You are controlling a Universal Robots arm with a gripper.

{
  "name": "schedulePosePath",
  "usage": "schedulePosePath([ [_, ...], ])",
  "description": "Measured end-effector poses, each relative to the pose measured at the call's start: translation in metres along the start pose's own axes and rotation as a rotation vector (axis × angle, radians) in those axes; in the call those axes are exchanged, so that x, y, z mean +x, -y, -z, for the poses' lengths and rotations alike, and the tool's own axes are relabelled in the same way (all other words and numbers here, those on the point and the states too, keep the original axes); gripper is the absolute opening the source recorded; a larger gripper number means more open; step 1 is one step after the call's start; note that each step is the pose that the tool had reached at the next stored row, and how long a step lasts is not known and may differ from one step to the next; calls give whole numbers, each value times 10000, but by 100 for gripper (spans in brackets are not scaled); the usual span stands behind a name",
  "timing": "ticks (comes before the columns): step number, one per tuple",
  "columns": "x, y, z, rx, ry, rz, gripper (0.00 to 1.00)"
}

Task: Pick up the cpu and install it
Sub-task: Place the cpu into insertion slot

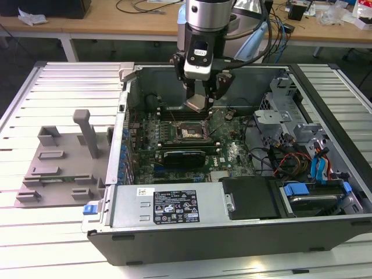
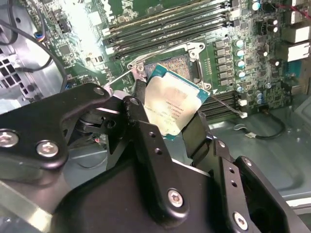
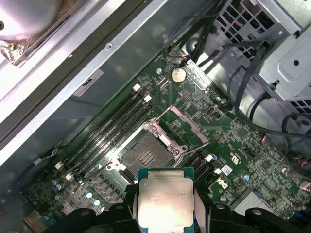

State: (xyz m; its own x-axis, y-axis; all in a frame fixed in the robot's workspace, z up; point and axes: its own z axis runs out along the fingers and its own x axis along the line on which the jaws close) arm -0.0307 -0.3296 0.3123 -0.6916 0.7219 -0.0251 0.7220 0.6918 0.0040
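Fingers (image 2: pixel 197 133) clamped on the cpu (image 3: pixel 165 204) — we hover near the open socket (image 3: pixel 146 155); pickup done, seating not yet.

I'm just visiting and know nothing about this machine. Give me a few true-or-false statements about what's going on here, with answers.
1. The tool holds the cpu. True.
2. The cpu sits in the socket. False: the socket is empty; the cpu hangs above the board.
3. The computer case lies open. True.
4. The expansion card lies outside the case. False: it sits inside, on the board.
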Motion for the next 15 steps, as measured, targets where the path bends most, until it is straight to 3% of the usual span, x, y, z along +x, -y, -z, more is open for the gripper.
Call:
schedulePosePath([
  [4,0,0,-4,32,17,-710,55],
  [10,0,0,-8,56,30,-1245,55],
  [15,0,0,-13,94,50,-2137,55],
])
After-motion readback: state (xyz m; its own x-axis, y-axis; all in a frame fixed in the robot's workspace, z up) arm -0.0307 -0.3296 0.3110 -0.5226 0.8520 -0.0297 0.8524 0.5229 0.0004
